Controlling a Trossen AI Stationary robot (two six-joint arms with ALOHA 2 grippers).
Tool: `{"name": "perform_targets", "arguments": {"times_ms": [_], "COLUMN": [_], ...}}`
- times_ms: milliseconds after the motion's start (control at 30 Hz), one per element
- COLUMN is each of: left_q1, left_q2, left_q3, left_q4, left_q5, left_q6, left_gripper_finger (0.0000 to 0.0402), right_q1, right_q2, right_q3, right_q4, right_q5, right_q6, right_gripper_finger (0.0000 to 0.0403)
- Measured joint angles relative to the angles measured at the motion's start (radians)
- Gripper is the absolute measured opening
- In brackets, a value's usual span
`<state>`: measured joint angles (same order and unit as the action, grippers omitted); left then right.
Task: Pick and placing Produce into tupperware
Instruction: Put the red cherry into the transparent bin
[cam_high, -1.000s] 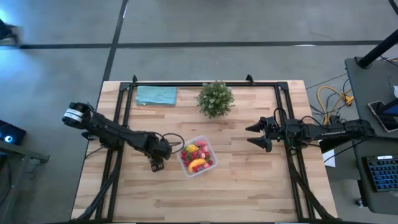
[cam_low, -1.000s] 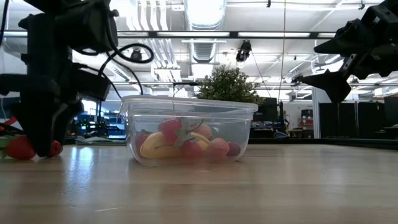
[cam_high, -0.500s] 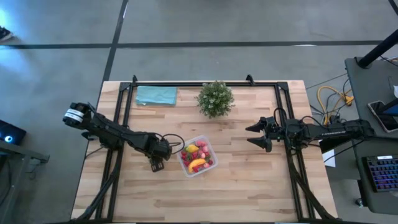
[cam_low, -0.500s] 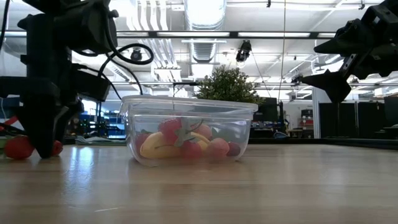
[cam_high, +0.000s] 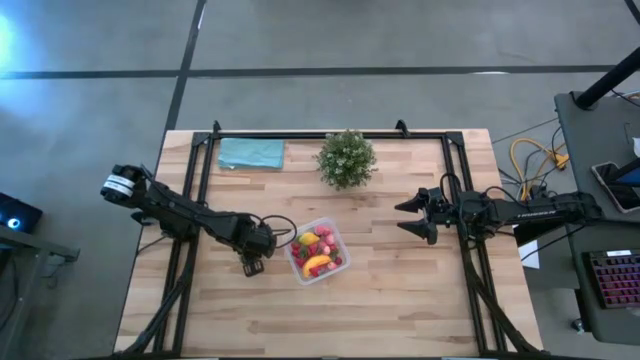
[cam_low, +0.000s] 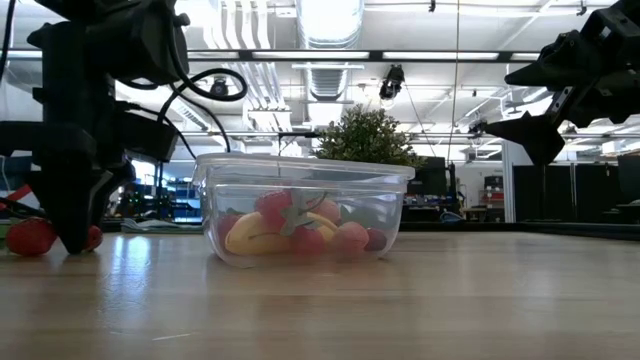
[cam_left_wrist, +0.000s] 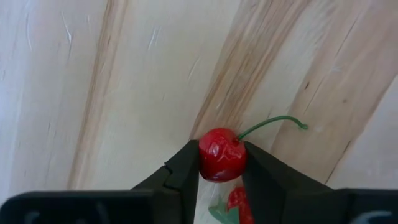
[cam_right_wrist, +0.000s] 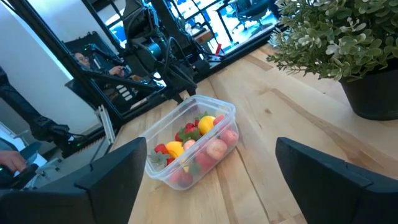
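The clear tupperware (cam_high: 317, 252) stands mid-table with several toy fruits inside, among them a yellow banana (cam_low: 250, 235) and red strawberries. To its left my left gripper (cam_high: 250, 265) points down at the table, shut on a red cherry (cam_left_wrist: 222, 154) with a green stem. A second red fruit (cam_left_wrist: 236, 199) lies right beside the fingers. This loose strawberry (cam_low: 30, 237) lies on the wood to the gripper's left in the low view. My right gripper (cam_high: 415, 218) hangs open above the table's right half, with nothing between its fingers. My left gripper pinches the cherry's round body (cam_left_wrist: 205, 157) between its two fingertips, one on each side. The fingers come from above, pointing down at the tabletop. The stem (cam_left_wrist: 273, 121) sticks out free beyond the fingers. Whether the cherry rests on the wood, I cannot tell.
A bushy green potted plant (cam_high: 346, 158) stands at the far middle and a flat teal cloth (cam_high: 251, 153) lies at the far left. Black frame rails (cam_high: 190, 200) run along both sides of the table. Bare wood lies in front of the tupperware.
My left gripper has stayed in place beside the tupperware and has shut its fingers on the cherry. The right arm and the tupperware have kept still.
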<state>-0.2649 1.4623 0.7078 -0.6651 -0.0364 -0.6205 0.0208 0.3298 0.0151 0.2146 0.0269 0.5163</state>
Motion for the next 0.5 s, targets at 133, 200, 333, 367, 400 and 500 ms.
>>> {"name": "perform_targets", "arguments": {"times_ms": [133,200,333,367,400,500], "left_q1": [0.000,0.000,0.001,0.001,0.001,0.002], "left_q2": [-0.004,-0.005,-0.010,-0.015,-0.020,-0.041], "left_q3": [0.000,0.000,0.020,0.026,0.034,0.049], "left_q4": [0.008,0.013,0.029,0.029,0.030,0.031], "left_q5": [-0.003,-0.006,-0.011,-0.011,-0.011,-0.010], "left_q6": [0.000,-0.001,0.005,0.011,0.020,0.029], "left_gripper_finger": [0.0087,0.0087,0.0087,0.0087,0.0086,0.0086], "right_q1": [0.000,0.000,0.000,0.000,0.000,0.000], "right_q2": [0.000,0.000,0.000,0.000,0.000,0.000], "right_q3": [0.000,0.000,0.000,0.000,0.000,0.000], "right_q4": [0.000,0.000,0.000,0.000,0.000,0.000], "right_q5": [0.000,0.000,0.000,0.000,0.000,0.000], "right_q6": [0.000,0.000,0.000,0.000,0.000,0.000], "right_gripper_finger": [0.0350,0.0348,0.0345,0.0346,0.0347,0.0350]}}
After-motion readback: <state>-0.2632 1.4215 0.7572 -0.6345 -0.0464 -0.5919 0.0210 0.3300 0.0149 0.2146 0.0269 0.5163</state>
